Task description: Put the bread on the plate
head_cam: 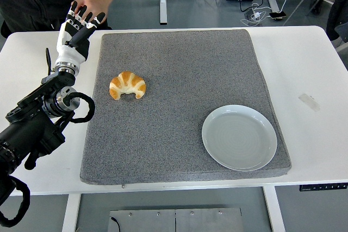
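white table (318, 63) fills most of the frame, and a grey felt-like mat (179, 69) covers its middle. on the mat's lower right lies the pale round plate (239, 137), with nothing on it. the left hand (76, 31) is raised at the upper left, off the mat's edge, fingers loosely spread and gripping nothing; a person's hand (91, 4) hangs just behind it. the bread (127, 85), a golden croissant, sits on the mat's left side, well apart from the plate. it looks light, soft and flaky, so a gentle grasp across its thick middle seems safest.
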